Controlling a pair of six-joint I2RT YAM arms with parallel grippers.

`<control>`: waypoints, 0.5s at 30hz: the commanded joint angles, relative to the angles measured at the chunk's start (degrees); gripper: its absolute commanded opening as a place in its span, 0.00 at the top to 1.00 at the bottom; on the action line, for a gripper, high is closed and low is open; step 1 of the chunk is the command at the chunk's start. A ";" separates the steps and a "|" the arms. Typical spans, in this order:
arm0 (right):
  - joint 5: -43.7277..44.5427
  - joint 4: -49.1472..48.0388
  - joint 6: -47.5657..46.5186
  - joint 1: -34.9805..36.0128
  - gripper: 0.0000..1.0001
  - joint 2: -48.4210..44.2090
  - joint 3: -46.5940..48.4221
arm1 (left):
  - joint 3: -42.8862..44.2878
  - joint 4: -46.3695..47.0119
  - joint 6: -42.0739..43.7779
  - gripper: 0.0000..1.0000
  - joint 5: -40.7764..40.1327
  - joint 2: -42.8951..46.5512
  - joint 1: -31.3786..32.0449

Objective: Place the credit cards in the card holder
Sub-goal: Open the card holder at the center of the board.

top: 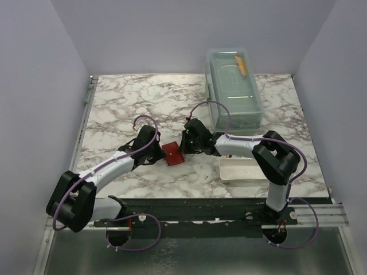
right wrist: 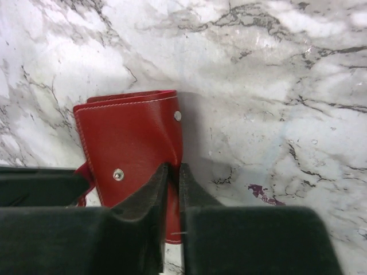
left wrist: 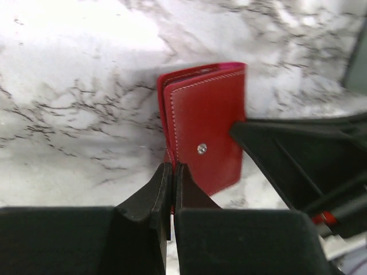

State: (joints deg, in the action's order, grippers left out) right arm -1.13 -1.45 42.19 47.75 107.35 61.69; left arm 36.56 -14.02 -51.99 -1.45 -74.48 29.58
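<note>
The red card holder lies on the marble table between my two grippers. My left gripper meets it from the left and my right gripper from the right. In the left wrist view the left gripper is shut on the near left edge of the card holder, with a sliver of red between its jaws. In the right wrist view the right gripper is shut on a red flap of the card holder, whose snap studs show. The credit cards are out of view.
A clear plastic box with an orange item inside stands at the back right. A white tray sits near the front right, under the right arm. The table's front edge runs just before the arm bases.
</note>
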 commanded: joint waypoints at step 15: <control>-4.38 13.52 -19.95 0.51 0.22 -12.10 0.59 | -0.35 4.35 1.51 1.00 13.09 10.11 -1.36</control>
State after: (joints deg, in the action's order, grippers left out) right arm -3.92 11.90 22.33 47.94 94.89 63.35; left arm 35.75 -11.18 -51.46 9.67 -64.29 28.60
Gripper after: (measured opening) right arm 0.778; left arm 0.024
